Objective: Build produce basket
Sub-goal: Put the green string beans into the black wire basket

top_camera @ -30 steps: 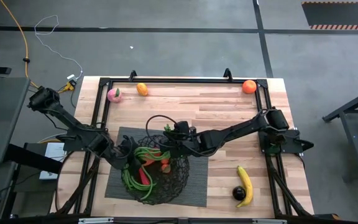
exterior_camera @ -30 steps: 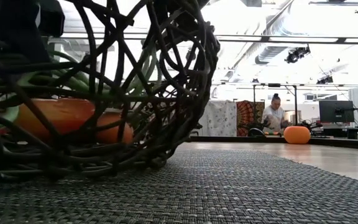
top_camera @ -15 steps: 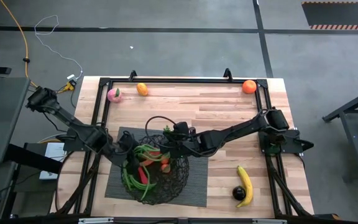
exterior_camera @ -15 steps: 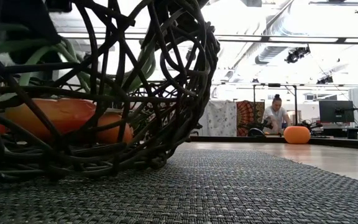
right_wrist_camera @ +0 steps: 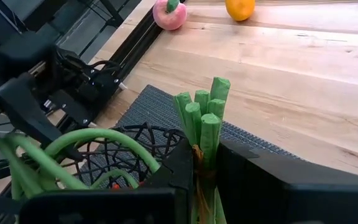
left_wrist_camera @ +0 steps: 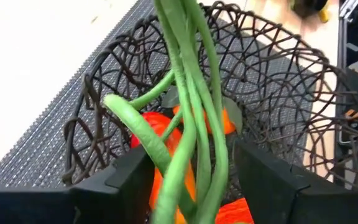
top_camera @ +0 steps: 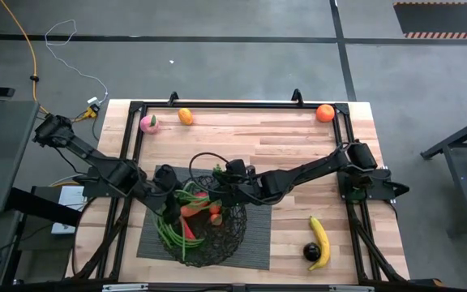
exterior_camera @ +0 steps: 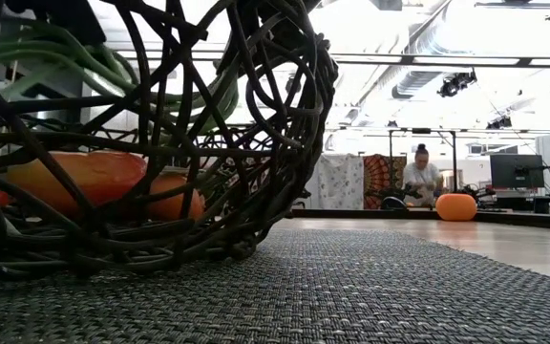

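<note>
The round black wire basket (top_camera: 227,237) sits on the dark ribbed mat and fills the low view's left (exterior_camera: 256,143). Two red peppers (top_camera: 188,211) lie in it (exterior_camera: 94,177). A bunch of long green beans (top_camera: 174,229) stretches over the basket between both grippers (exterior_camera: 94,62). My left gripper (top_camera: 169,193) is at the basket's left rim, part open around the beans. My right gripper (top_camera: 221,191) is at the far rim, shut on the bunch's tied end. Peach (top_camera: 149,123), two oranges (top_camera: 185,116) (top_camera: 324,113), banana (top_camera: 320,241) and dark fruit (top_camera: 311,252) lie on the table. My left gripper (left_wrist_camera: 194,168) has several bean strands (left_wrist_camera: 188,143) between its two fingers, partway along the bunch, and lies across them. The strands run on above the basket; one free end (left_wrist_camera: 120,109) curls out sideways. My right gripper (right_wrist_camera: 204,155) pinches the bunch at its tied end, by the band (right_wrist_camera: 197,152). The cut stems (right_wrist_camera: 205,109) stick out past the fingertips. The rest of the bunch trails back over the basket toward the left gripper.
The mat (top_camera: 148,235) lies near the table's near edge. The black frame rail (top_camera: 242,103) runs along the far edge beside peach and oranges. Banana and dark fruit sit near the right near corner. A person (exterior_camera: 420,177) is in the room behind.
My left gripper has moved up and toward the far edge with the beans. The bean strands have risen from low in the basket, just above the peppers, to near its upper rim. My right gripper and the basket have stayed in place.
</note>
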You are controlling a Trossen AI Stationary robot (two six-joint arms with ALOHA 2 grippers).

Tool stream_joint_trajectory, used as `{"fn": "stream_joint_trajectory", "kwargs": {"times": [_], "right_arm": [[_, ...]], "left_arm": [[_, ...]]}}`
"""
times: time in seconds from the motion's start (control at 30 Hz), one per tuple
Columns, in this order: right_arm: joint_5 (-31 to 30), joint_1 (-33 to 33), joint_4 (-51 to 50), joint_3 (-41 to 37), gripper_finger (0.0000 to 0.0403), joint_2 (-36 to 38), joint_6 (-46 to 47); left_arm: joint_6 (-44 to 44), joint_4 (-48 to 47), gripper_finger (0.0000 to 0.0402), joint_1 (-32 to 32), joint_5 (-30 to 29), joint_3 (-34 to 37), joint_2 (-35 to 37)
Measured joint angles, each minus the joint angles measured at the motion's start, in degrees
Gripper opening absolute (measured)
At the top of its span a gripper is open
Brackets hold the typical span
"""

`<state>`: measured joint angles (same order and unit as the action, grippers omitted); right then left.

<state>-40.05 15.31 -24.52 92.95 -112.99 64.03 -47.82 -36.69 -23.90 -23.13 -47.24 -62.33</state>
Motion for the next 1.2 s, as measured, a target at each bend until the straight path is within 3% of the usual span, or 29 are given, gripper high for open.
{"fn": "stream_joint_trajectory", "kwargs": {"times": [0.47, 0.83, 0.93, 1.2], "right_arm": [[1.0, 0.3, -1.8, 0.0, 0.0025, 0.5, -1.8], [3.0, 1.8, -3.8, 0.0, 0.0025, 7.5, -15.5], [6.2, 2.4, -3.6, 0.0, 0.0025, 9.7, -20.7], [6.3, 4.0, 2.0, 0.1, 0.0025, 17.3, -31.7]], "left_arm": [[7.2, -1.2, 0.0205, -0.6, 0.9, -9.0, 0.0], [8.6, -12.5, 0.0205, -0.6, 1.8, -14.7, 0.0], [8.6, -13.3, 0.0205, -0.6, 2.2, -15.1, 0.0], [10.1, -13.6, 0.0205, -0.6, 3.0, -15.1, 0.3]]}}
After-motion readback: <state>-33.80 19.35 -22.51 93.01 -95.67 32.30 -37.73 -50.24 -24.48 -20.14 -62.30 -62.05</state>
